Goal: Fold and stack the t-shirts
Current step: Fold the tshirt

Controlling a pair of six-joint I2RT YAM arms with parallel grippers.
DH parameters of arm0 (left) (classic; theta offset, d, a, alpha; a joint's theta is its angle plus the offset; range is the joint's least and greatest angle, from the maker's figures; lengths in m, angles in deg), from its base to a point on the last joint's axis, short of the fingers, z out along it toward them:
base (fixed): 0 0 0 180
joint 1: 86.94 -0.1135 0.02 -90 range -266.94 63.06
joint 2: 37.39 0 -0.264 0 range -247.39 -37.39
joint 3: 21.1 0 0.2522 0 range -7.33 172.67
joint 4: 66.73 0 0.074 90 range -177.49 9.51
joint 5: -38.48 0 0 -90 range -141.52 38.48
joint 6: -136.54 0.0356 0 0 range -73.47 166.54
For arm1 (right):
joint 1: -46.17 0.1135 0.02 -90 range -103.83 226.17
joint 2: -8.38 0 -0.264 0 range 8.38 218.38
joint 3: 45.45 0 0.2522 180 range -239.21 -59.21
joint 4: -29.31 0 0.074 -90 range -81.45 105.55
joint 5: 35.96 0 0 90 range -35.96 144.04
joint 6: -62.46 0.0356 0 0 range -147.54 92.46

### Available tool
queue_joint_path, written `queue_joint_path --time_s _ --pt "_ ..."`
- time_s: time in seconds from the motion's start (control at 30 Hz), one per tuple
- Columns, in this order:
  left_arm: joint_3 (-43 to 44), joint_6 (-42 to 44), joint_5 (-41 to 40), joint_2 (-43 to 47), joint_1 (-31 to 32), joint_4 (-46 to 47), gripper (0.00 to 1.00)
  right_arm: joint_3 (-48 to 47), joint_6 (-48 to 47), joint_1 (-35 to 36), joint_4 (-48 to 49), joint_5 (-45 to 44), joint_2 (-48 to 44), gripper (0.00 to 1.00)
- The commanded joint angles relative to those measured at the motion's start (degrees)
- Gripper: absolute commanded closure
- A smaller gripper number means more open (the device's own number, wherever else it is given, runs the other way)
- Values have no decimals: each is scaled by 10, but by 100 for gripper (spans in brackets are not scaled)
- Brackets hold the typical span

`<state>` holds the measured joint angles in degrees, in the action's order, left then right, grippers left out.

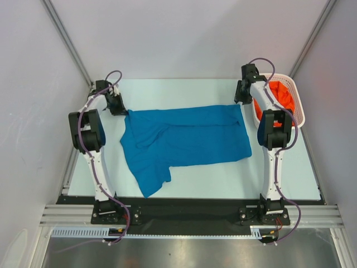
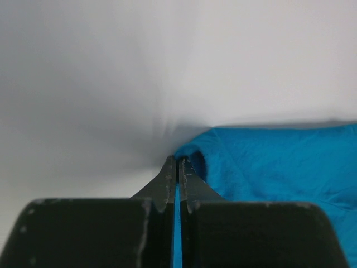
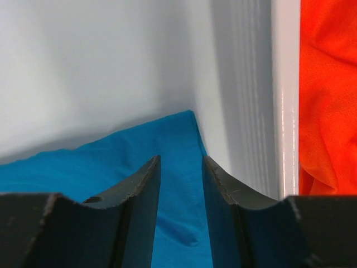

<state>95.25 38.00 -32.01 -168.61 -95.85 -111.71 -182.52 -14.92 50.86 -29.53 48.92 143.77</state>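
Boxed in by white walls (image 1: 184,33) on the left, far and right sides, close against the bench edges; open only toward the near side.

Pale, smooth bench (image 1: 223,178), bare in a strip along the far edge, in a broad band along most of the near edge and in a narrow margin down the left edge. Bounded at the near edge by a black strip (image 1: 184,209) carrying both arm bases.

Across the middle, the blue t-shirt (image 1: 184,139), spread mostly flat with loose wrinkles. Far hem roughly parallel to the far edge. One flap trailing toward the near-left corner, reaching the edge of the black strip. Right side ending just beside the right arm (image 1: 274,139).

Left arm (image 1: 89,139) standing along the left edge, well clear of the cloth except at its tip.

At the far-right corner, a white lattice basket (image 1: 300,106) against the right wall, holding the bunched orange-red t-shirt (image 1: 281,95). Little room between the basket wall and the blue cloth's far-right corner.

Left tool (image 2: 177,164) at the blue shirt's far-left corner: clenched, a sliver of blue cloth showing in the slit between the fingers.

Right tool (image 3: 181,167) low over the far-right corner of the blue shirt, right beside the basket wall: released, fingers parted with flat cloth visible in the gap.
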Motion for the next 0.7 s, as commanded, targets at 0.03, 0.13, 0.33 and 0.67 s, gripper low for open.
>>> queue_joint_path --time_s 0.03,0.13,0.33,0.67 --pt "-25 -3 -11 23 -2 4 100 7 12 5 22 -32 8 59" --pt "-26 -4 -9 25 -3 1 100 -1 7 5 24 -33 22 59" --pt "-24 -4 -10 30 -6 -3 100 -3 -2 4 58 7 42 57" --pt "-15 -13 -22 26 -19 -19 100 -30 0 4 85 -31 70 96"
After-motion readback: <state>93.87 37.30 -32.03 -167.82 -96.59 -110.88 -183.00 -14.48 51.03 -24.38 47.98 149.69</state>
